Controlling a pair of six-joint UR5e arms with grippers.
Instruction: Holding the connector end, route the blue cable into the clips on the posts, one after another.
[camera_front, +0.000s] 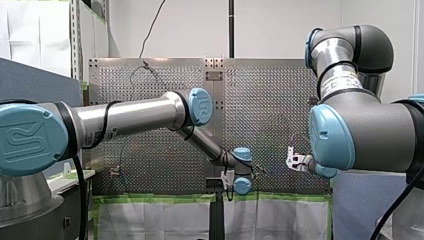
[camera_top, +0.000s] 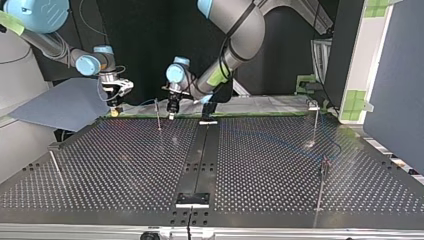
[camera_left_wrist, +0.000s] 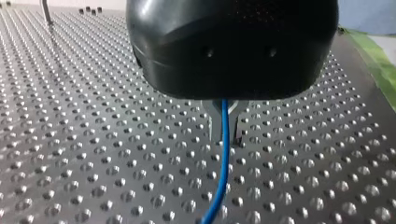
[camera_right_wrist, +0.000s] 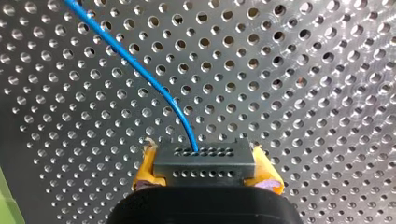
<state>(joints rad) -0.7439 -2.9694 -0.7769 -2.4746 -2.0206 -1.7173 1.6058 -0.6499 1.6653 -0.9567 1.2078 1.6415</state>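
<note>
One blue cable (camera_right_wrist: 140, 70), one connector (camera_right_wrist: 204, 163), four posts (camera_top: 158, 115) (camera_top: 55, 167) (camera_top: 315, 122) (camera_top: 321, 187) (top view: two left, two right). Connector squeezed tight by right gripper (camera_right_wrist: 205, 170), cable pinched by left gripper (camera_left_wrist: 225, 133).

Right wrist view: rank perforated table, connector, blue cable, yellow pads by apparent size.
1. perforated table, fills the view.
2. connector, nearest the camera, so it looks bigger.
3. blue cable and yellow pads: a thin line versus two slivers, too close to rank.
</note>
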